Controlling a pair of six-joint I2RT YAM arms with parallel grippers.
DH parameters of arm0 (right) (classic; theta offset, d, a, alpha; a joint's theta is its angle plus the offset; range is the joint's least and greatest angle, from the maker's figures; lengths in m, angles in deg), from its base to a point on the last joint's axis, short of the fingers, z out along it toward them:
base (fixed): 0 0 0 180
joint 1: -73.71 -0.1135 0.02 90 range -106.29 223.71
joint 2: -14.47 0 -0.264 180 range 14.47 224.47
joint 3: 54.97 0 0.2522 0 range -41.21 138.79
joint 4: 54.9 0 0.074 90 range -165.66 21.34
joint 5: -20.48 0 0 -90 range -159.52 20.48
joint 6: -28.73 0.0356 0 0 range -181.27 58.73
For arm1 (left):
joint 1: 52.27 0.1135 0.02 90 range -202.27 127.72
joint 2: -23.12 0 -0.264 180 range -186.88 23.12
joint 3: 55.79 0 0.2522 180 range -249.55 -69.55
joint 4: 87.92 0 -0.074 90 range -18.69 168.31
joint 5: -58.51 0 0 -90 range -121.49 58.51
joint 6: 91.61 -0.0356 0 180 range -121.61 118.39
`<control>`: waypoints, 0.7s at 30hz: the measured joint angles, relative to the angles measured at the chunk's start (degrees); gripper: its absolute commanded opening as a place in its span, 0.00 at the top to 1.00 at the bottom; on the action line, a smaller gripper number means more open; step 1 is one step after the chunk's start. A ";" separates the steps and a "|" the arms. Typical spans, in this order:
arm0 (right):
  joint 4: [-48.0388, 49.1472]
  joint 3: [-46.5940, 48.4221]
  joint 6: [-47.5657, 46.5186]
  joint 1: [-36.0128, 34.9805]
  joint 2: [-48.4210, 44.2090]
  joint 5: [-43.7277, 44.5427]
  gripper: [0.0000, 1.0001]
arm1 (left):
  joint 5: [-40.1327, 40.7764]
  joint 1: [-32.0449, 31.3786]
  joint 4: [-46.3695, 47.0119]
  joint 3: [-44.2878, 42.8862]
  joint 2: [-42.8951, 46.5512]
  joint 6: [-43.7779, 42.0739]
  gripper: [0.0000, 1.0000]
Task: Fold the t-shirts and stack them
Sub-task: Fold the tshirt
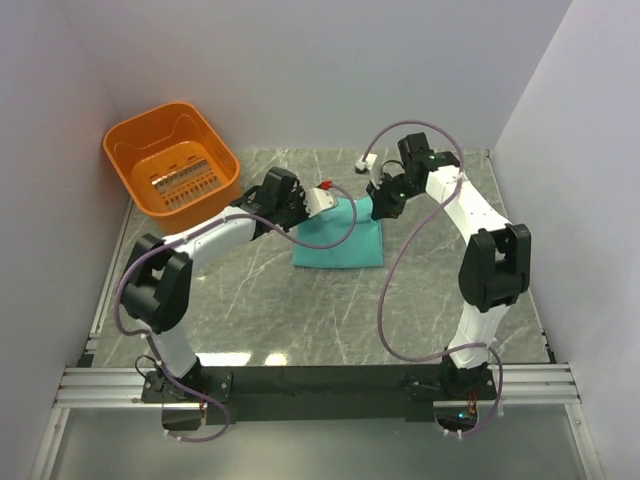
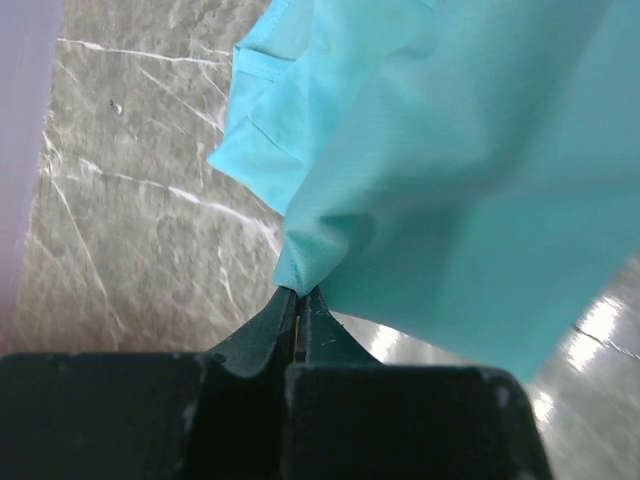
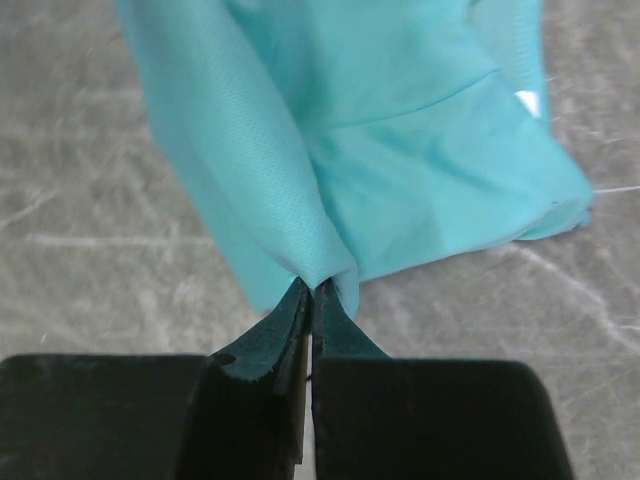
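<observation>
The teal t-shirt [image 1: 340,245] lies near the middle of the marble tabletop [image 1: 300,315] as a rough rectangle, with both arms at its far edge. The left gripper [image 2: 300,297] is closed tight on a pinch of cloth at the shirt's far left corner, and the fabric bunches and spreads away from its tips. The right gripper [image 3: 312,290] is likewise clamped on a gathered fold at the far right corner, and a small white label [image 3: 528,102] shows further along the cloth. An orange basket [image 1: 145,122] stands at the tabletop's far left corner, well apart from the shirt.
</observation>
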 measured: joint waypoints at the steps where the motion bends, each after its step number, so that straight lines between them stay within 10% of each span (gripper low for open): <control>1: 0.98 1.14 1.38 0.26 1.16 0.07 1.00 | 0.20 0.15 0.98 -0.48 -1.40 -0.22 1.00; 21: 18.78 12.39 22.34 3.74 12.87 3.45 1.00 | 10.51 2.51 28.37 -2.60 -12.07 0.26 1.00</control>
